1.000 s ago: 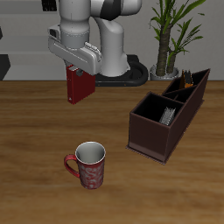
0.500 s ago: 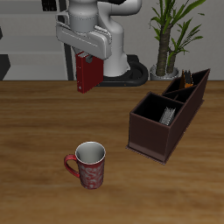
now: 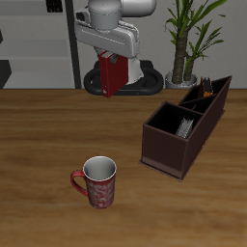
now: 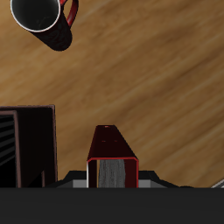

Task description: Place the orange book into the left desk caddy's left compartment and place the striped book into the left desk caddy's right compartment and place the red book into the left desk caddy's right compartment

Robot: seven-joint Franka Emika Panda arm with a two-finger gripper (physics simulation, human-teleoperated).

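Gripper (image 3: pixel 109 64) closed on the red book (image 3: pixel 111 77), which hangs edge-down and slightly tilted, high above the wooden table (image 3: pixel 39 145) near its back. The wrist view looks along the book's dark red cover and pale page edge (image 4: pixel 112 173), with the table far below. The left desk caddy (image 3: pixel 183 125) stands on the table, well apart from the raised book; the striped book (image 3: pixel 185 125) stands inside its right compartment (image 3: pixel 174 120). An orange item shows at the caddy's far, taller end, the left compartment (image 3: pixel 206 95). A red patterned mug (image 3: pixel 97 181) stands nearer the table's front edge. A potted plant (image 3: pixel 188 39) rises behind the caddy.
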